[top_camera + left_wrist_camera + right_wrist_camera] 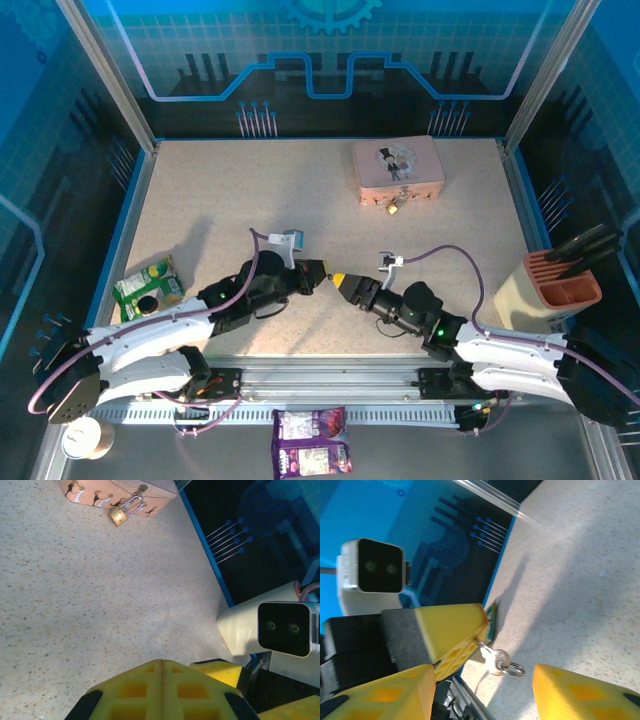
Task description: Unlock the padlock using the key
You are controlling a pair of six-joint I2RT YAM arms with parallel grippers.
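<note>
The brass padlock [394,207] [119,515] hangs by its silver shackle on the front of the pink tin [398,170] [150,490] at the back right. Near the table's front middle the two grippers meet tip to tip. My left gripper [318,274] [163,661] is shut on the key [496,660]. Its yellow fingers [455,625] pinch the blade, while the silver head and small ring stick out. My right gripper [340,280] [484,680] stands open, its fingers either side of the key's head without touching it.
A knife block [555,285] stands at the right edge. A green snack packet [148,287] lies at the left edge. A purple packet [311,440] and a paper cup [82,437] sit below the front rail. Blue walls enclose the table.
</note>
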